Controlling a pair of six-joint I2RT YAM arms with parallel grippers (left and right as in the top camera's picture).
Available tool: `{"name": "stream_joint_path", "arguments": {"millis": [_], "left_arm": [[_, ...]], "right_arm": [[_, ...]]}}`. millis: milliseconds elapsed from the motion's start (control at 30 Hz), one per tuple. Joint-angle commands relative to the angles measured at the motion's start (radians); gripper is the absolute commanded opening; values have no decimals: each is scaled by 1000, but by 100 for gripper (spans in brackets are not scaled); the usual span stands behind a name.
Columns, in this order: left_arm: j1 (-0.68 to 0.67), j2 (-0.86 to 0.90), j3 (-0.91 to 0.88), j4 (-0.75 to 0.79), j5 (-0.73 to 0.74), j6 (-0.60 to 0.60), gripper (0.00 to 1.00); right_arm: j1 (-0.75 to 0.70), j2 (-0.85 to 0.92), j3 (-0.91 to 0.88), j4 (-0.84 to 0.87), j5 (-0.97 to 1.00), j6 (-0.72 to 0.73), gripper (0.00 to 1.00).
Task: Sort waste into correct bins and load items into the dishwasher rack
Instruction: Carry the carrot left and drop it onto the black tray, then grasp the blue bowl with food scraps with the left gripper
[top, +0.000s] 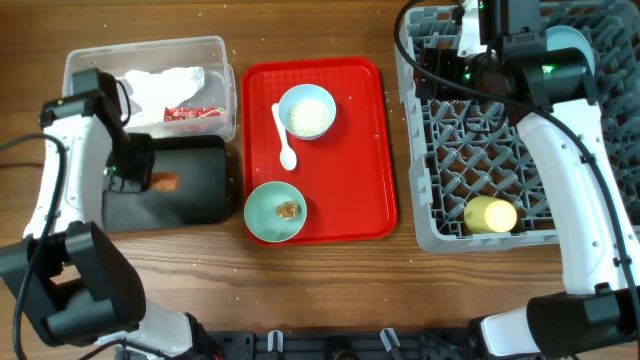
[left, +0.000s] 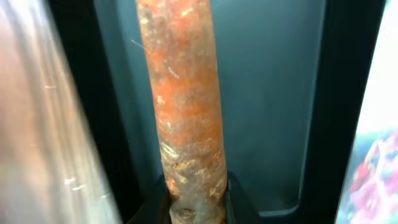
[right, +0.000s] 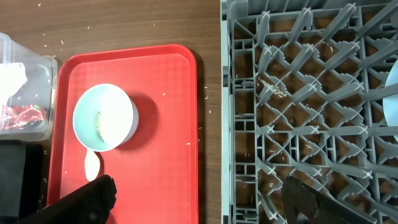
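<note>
- The left gripper (top: 138, 178) is closed on one end of the carrot-like stick (left: 186, 106). In the wrist view the black jaws pinch it at the bottom.
- Up close the stick is orange-brown and rough-skinned, flecked with pale scuffs, with a whitish, peeling patch near the gripped end.
- It is over the black bin (top: 200, 195), poking sideways out of the fingers (whether it touches the bin floor I cannot tell).
- The clear bin (top: 225, 60) just beside it holds the crumpled white napkin (top: 165, 85) and the red snack wrapper (top: 195, 113).
- The right gripper (right: 199, 190) hangs at the edge of the dishwasher rack (right: 298, 93) — fingers spread wide, nothing between them.
- A yellow cup (top: 490, 215) lies in the rack; the rice bowl (top: 306, 112) and the scrap bowl (top: 275, 212) sit on the red tray (top: 360, 150).
</note>
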Motion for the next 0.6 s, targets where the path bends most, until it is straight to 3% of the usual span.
{"name": "stream_joint_path", "arguments": {"millis": [0, 167, 200, 233, 267, 367, 500, 567], "left_arm": [[-2, -13, -163, 144, -13, -139, 4], [-2, -12, -267, 213, -13, -164, 5], [-2, -12, -267, 219, -13, -164, 31], [-2, -12, -267, 224, -13, -163, 76], [-2, -12, -267, 228, -13, -160, 90], [-2, -28, -260, 268, 46, -30, 99], [-2, -165, -168, 257, 154, 195, 100], [-8, -324, -114, 262, 226, 373, 100]], "right_arm": [[1, 4, 2, 4, 16, -10, 88], [1, 4, 2, 14, -3, -8, 87], [1, 4, 2, 15, -2, -6, 87], [1, 4, 2, 16, -2, -5, 87], [1, 4, 2, 18, -2, -5, 87], [1, 4, 2, 21, -2, -3, 87], [1, 4, 2, 26, -2, -3, 87], [1, 4, 2, 27, -2, -3, 87]]}}
